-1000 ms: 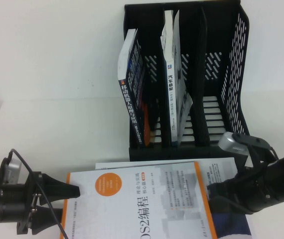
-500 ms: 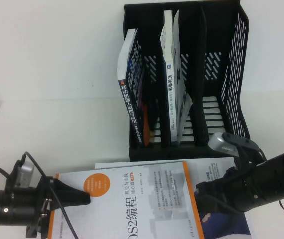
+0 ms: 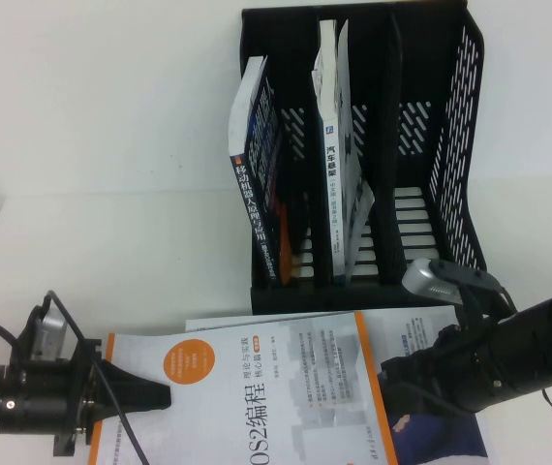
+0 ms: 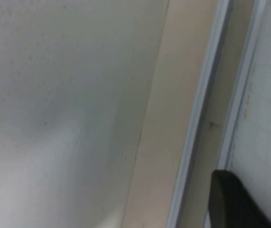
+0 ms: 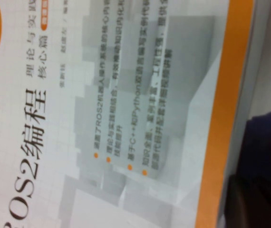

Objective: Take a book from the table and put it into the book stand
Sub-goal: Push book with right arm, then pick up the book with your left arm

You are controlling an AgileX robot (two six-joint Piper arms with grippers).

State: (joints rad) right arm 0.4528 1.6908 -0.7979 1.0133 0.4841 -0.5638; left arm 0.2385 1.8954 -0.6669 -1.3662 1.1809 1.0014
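We are viewing the table (image 3: 111,252) from above: the book (image 3: 257,387), white with an orange border, is lying flat at the near edge on top of a second flat book (image 3: 431,334), well apart from the slots of the stand (image 3: 450,145). The left gripper (image 3: 155,395) is lying low at the book's left edge, its tip touching the cover; its fingers have just closed, most likely on the book's edge. The right gripper (image 3: 392,378) is sitting at the book's right orange edge; its finger spacing is hidden, but it is not gripping anything. We are judging the step in hand to be securing the book by its left edge. To do this well, we are advising that one gripper brace the book while the other works under the edge, lifting only the top volume and not the one below. The stand is already holding two upright books, one leaning in the left slot (image 3: 257,174) and one in the middle (image 3: 332,145); the right slots are looking free. The table is white and smooth, so the book may be sliding easily; a pale wall is standing behind.
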